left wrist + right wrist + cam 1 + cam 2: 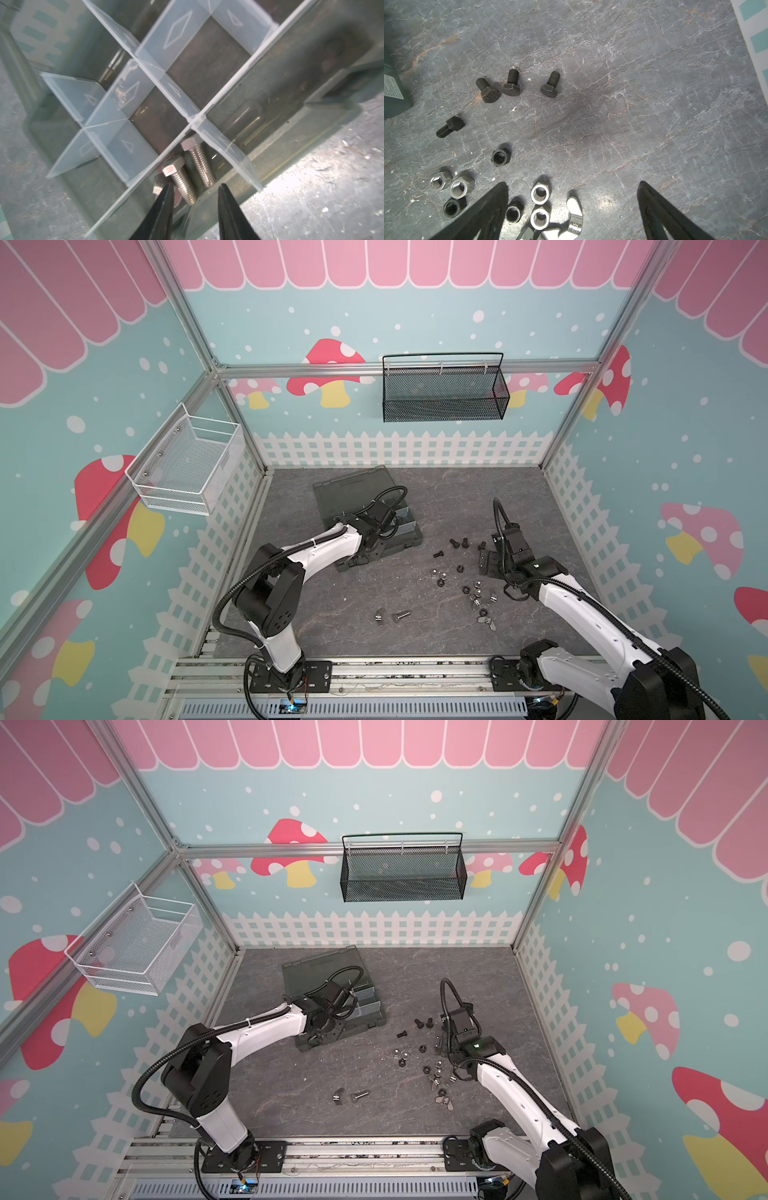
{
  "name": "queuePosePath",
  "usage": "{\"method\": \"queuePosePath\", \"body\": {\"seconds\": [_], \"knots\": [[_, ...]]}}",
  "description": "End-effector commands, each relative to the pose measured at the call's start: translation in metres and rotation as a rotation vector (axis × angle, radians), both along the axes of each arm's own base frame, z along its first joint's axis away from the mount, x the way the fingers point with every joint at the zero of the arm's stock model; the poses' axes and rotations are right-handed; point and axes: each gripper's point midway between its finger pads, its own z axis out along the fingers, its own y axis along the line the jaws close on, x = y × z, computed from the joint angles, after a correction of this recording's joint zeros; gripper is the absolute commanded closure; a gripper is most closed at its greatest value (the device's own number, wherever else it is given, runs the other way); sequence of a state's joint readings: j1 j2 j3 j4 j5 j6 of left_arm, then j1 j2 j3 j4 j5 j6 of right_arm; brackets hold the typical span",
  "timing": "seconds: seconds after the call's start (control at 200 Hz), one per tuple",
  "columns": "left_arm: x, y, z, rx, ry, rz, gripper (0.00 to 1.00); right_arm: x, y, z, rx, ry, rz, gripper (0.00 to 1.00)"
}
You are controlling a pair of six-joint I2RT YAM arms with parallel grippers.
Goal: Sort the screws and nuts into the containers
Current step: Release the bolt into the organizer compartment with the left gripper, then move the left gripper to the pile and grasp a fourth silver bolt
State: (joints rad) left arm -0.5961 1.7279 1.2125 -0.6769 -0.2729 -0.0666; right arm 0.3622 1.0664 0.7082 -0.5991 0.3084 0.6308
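While the left hand hangs part-open & empty over silver screws in a slot of the grey box, the right hand gapes wide, empty, above black screws & nuts on the table. Prob. hard, slick: grip across shaft or flats.

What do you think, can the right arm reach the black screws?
Probably yes: its end effector hangs open above the table, and the black screws lie loose just ahead with nothing between.
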Motion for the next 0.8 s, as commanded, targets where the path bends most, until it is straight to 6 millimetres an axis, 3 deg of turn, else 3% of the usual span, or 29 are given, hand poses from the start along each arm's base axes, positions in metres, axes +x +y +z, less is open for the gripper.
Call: {"method": "queuePosePath", "body": {"seconds": [0.0,0.1,0.255,0.565,0.795], "knots": [[-0.002,0.001,0.032,-0.058,-0.052,0.022,0.61,-0.002,-0.003,0.001,-0.009,-0.006,-0.025,0.02],[-0.014,-0.004,0.04,-0.115,-0.058,0.02,0.59,-0.002,-0.003,0.001,-0.005,-0.006,-0.03,0.02],[-0.044,-0.01,0.034,-0.15,-0.061,0.024,0.54,-0.002,-0.003,0.002,0.004,-0.015,-0.039,0.02],[-0.129,-0.045,0.025,-0.246,-0.024,-0.105,0.5,-0.002,-0.001,0.005,0.018,-0.025,-0.034,0.02],[-0.174,-0.088,0.031,-0.403,0.04,-0.223,0.5,-0.003,0.0,-0.001,0.028,-0.006,-0.036,0.02]]}}
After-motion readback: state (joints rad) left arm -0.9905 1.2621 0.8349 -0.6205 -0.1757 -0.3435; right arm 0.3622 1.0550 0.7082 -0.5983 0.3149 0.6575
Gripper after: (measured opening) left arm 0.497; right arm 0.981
